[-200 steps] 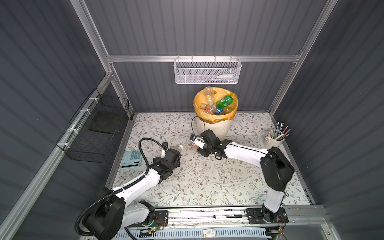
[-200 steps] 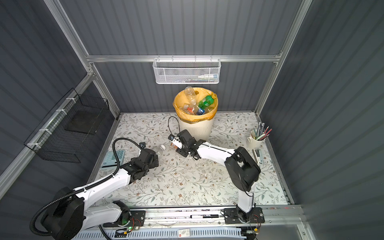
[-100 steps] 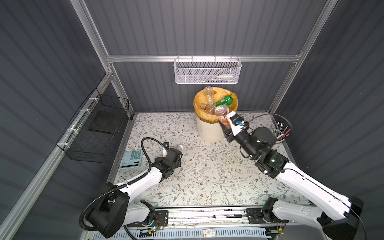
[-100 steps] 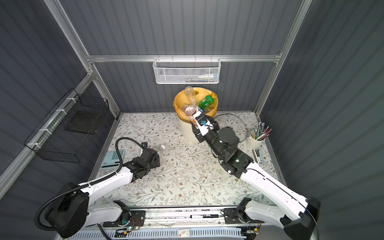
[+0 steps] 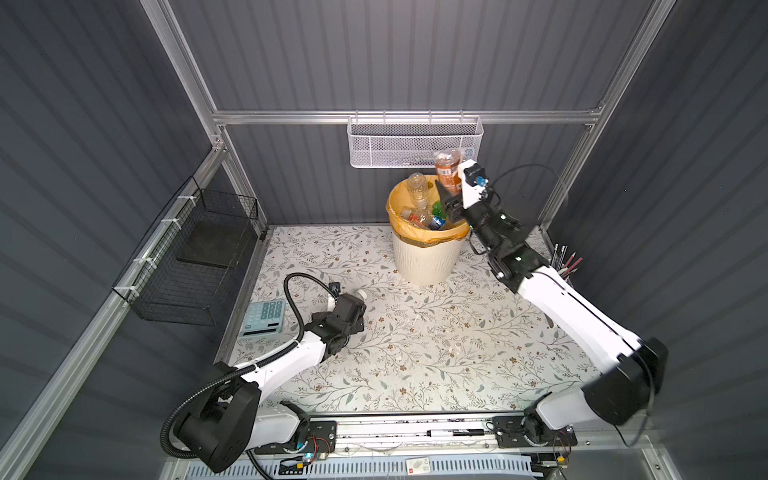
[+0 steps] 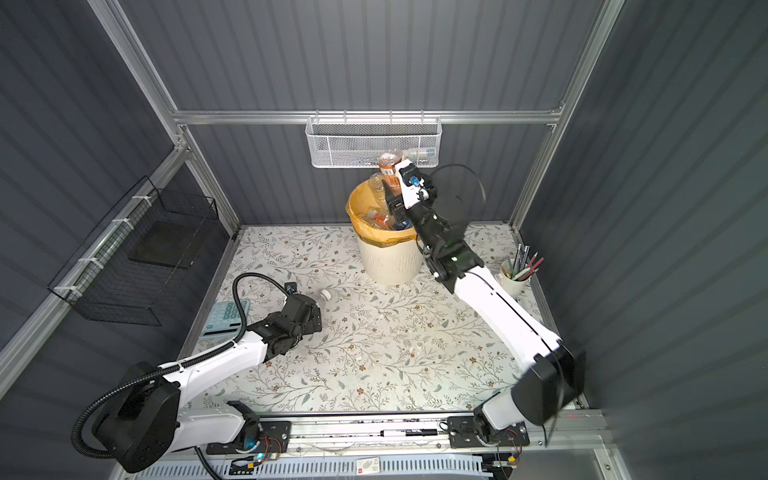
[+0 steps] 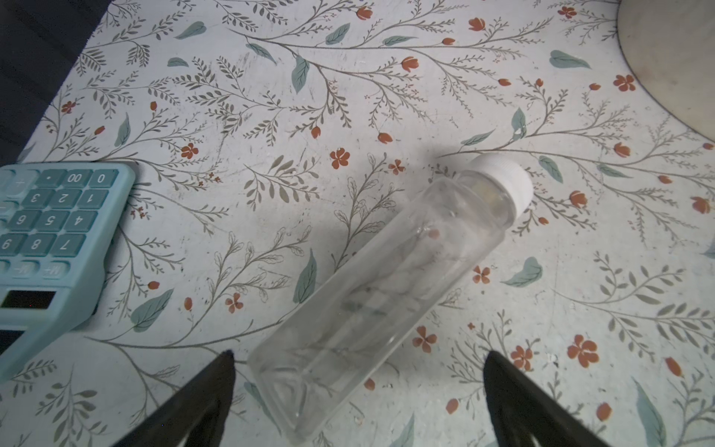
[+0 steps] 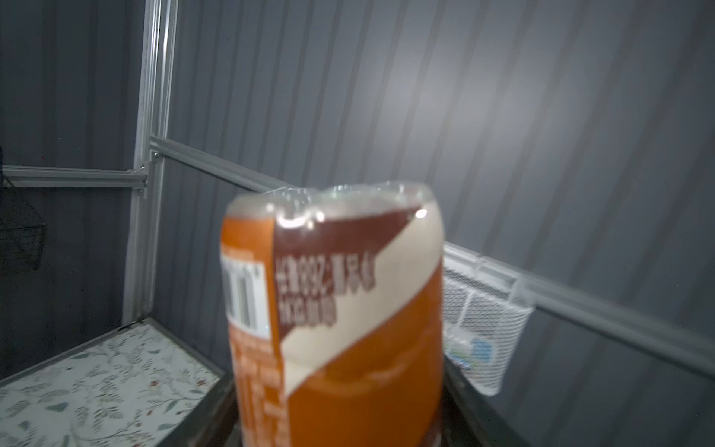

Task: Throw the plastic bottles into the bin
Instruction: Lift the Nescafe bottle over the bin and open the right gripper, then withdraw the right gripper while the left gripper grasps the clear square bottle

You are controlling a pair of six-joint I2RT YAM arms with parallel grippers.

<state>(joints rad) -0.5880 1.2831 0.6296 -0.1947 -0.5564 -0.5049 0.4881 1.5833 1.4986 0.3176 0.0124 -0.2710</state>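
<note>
Right gripper [image 5: 453,189] raised over bin [image 5: 419,262], orange-label bottle [image 8: 340,309] btwn jaws, grip unclear, label text blurred, left gripper [image 7: 358,354] spread round clear bottle [image 7: 387,286].

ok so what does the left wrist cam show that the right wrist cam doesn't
Only the left wrist view: a clear bottle with a white cap lying on its side, its base end between the fingers of the open left gripper, and a blue calculator nearby. Only the right wrist view: an orange-labelled bottle, blurred and close up, with the white mesh basket and the black wire basket on the walls behind. Both: the floral table.
</note>
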